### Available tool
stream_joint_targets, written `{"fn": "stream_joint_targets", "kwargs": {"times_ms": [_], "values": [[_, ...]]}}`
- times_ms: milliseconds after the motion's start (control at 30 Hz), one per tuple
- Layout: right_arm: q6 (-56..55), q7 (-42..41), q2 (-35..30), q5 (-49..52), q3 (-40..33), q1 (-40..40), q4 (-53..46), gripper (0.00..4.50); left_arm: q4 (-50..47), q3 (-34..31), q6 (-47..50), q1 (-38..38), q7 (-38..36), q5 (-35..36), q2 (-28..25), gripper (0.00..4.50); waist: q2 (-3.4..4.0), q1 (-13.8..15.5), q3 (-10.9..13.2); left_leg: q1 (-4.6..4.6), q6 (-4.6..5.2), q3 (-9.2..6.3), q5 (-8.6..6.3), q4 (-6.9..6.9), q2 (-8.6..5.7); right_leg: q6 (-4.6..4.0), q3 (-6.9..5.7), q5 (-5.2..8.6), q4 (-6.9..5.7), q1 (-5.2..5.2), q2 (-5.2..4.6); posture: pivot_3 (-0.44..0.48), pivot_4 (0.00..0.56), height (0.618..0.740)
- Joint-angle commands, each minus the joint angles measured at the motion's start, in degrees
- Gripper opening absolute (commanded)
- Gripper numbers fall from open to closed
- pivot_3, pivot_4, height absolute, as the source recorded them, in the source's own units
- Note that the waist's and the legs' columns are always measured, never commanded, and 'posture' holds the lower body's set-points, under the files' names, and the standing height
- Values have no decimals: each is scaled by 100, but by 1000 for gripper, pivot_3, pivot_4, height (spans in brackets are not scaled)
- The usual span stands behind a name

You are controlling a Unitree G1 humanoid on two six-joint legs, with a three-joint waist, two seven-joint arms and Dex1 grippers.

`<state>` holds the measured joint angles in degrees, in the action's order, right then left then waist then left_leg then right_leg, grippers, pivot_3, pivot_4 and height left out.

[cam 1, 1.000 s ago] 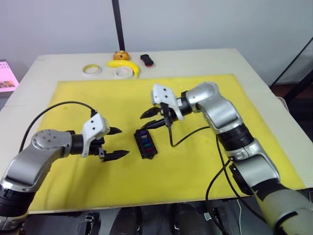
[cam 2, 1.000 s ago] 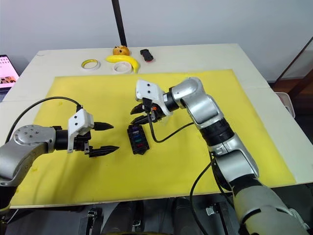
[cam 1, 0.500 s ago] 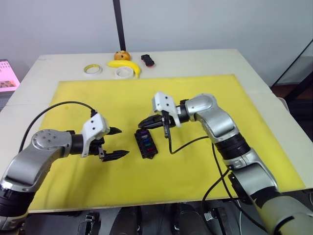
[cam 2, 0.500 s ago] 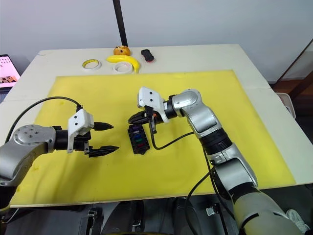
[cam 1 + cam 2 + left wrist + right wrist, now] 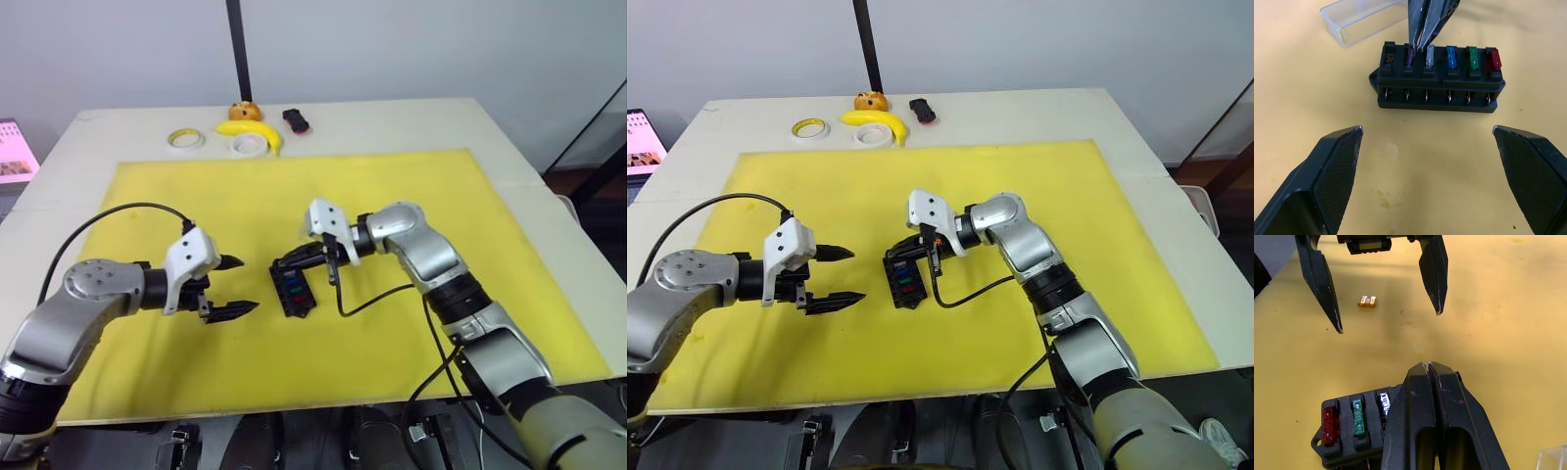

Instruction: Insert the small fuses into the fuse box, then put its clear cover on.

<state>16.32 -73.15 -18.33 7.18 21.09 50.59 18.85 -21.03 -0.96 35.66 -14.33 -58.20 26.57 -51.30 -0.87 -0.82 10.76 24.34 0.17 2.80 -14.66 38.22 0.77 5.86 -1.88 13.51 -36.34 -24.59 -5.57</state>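
Black right claw (image 5: 1419, 46) closed, tips on fuse box (image 5: 1437, 78)

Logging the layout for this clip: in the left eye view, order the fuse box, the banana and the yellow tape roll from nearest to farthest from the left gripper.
1. Fuse box: on the yellow mat, just to the robot's right of the left gripper.
2. Yellow tape roll: far edge of the table, beyond the mat.
3. Banana: also at the far edge, further to the robot's right than the roll.

Our two arms of rounded silver-grey shells with black joint bands, a white block at each wrist, loose black cables looping off both, left gripper (image 5: 238, 285) and right gripper (image 5: 281, 263) with tapered, textured black fingers (image 5: 1337, 172).
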Motion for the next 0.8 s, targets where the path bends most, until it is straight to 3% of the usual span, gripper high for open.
{"fn": "stream_joint_targets", "kwargs": {"times_ms": [33, 333, 800], "values": [[-192, 29, 99, -45, -22, 167, 118, 74, -168, -96, -24, -53, 24, 1, -66, 4500, 0, 0, 0, 0, 0, 0, 0, 0, 0, 0, 0, 0, 0, 0, 0, 0, 150, 740], [-471, 58, 215, -345, 188, 256, 646, 74, -206, -88, -8, -31, 57, 2, -73, 4500, 0, -1, 0, -1, 0, 0, 0, 0, 0, 0, 0, 0, 0, 0, 0, 0, 150, 740], [17, -110, 156, -806, 668, 410, 1125, 74, -200, -72, -60, 1, 112, -29, -41, 4500, 0, 8, -3, -35, -1, -2, 0, -1, 1, -1, 2, 0, -2, 30, 0, 0, 150, 740]]}}
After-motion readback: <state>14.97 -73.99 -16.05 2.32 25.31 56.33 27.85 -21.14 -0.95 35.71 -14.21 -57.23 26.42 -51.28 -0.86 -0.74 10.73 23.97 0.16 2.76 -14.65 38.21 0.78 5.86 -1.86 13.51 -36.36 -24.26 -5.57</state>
